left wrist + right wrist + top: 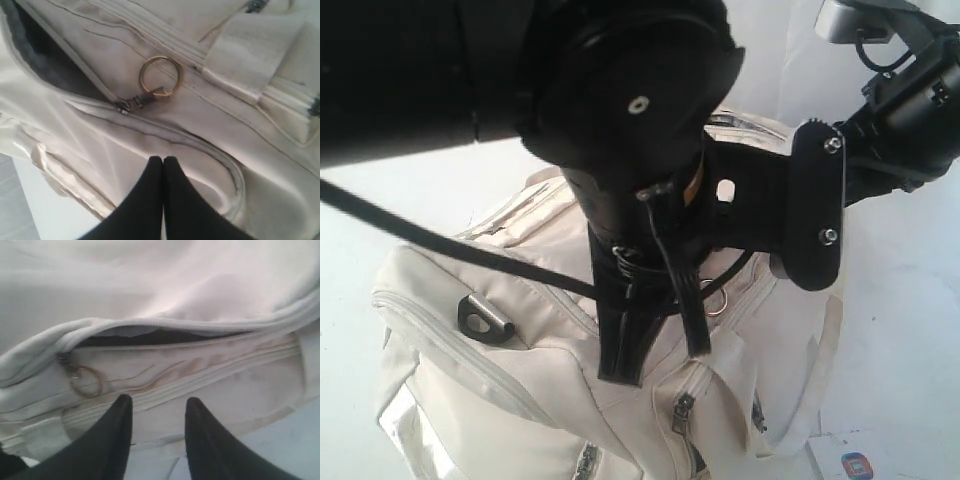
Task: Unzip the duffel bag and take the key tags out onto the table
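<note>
On the white worktop (910, 330) the cream duffel bag (500, 390) is laid, one zip partly opened so that dark lining (45, 65) is shown. Near its ring pull (160, 76) the left jaws are pressed together with nothing gripped. The right jaws are held partly apart, empty, over the bag's fabric.

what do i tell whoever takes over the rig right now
Left gripper: shut, nothing seen in it, tips on the bag near the ring pull.
Right gripper: open, empty, just below the zip opening.
Duffel bag sits on the table; key tags not in view.
Done: zip partly open, dark lining showing.
To do: finish unzipping, find the tags, set them on the table.
</note>
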